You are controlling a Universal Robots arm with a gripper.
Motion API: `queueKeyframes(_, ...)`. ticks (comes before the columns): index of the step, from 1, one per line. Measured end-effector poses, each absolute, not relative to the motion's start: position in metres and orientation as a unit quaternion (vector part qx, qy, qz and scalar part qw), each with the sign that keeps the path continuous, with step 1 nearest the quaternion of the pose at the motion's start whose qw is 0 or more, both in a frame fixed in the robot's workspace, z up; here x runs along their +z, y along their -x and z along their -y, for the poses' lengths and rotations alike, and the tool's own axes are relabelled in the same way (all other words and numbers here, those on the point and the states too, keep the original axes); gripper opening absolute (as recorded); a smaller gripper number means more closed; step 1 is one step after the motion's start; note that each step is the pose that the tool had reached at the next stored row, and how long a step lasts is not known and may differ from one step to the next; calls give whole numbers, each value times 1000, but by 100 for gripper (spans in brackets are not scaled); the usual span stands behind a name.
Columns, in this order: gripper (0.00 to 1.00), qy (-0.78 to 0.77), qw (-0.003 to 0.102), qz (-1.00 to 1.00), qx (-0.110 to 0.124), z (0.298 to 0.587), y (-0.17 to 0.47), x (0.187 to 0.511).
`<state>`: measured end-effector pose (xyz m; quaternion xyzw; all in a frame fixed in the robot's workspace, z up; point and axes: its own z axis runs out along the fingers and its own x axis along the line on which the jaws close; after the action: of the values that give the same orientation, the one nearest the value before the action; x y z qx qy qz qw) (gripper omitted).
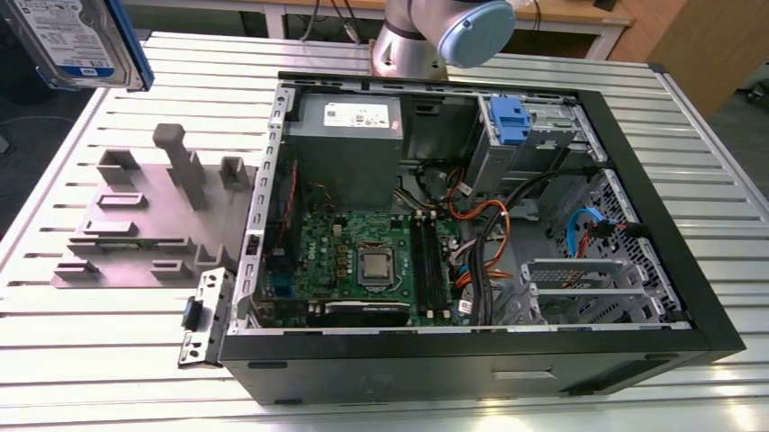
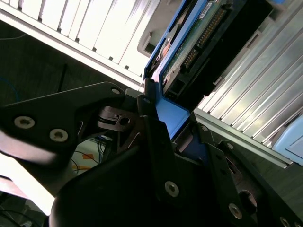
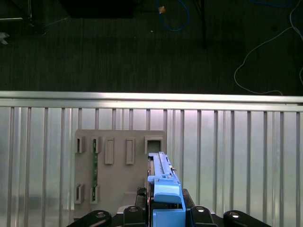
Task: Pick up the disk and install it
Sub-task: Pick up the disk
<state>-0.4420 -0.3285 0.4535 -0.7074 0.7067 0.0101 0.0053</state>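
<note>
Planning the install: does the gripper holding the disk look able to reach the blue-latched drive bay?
Probably yes: the gripper holds the disk aloft beside the case, whose side is off, leaving the drive bay uncovered; cables lie near.

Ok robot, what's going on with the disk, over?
Hand shut on flat silver hard drive in blue plastic rails. Drive in the air above ribbed metal table, outside open black computer case. Path looks clear.
</note>
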Motion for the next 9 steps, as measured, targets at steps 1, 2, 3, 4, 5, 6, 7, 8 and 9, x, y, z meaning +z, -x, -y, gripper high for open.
queueKeyframes(1,37,707,5,-707,10,329,442,455)
queueKeyframes(2,37,707,5,-707,10,329,442,456)
queueKeyframes(3,37,707,5,-707,10,329,442,458)
queueKeyframes(4,37,707,5,-707,10,329,442,460)
queueKeyframes(5,37,707,5,-707,10,329,442,461)
queueKeyframes(6,37,707,5,-707,10,329,442,463)
queueKeyframes(7,37,707,5,-707,10,329,442,465)
queueKeyframes(8,37,707,5,-707,10,329,442,466)
queueKeyframes(9,37,707,5,-707,10,329,442,468)
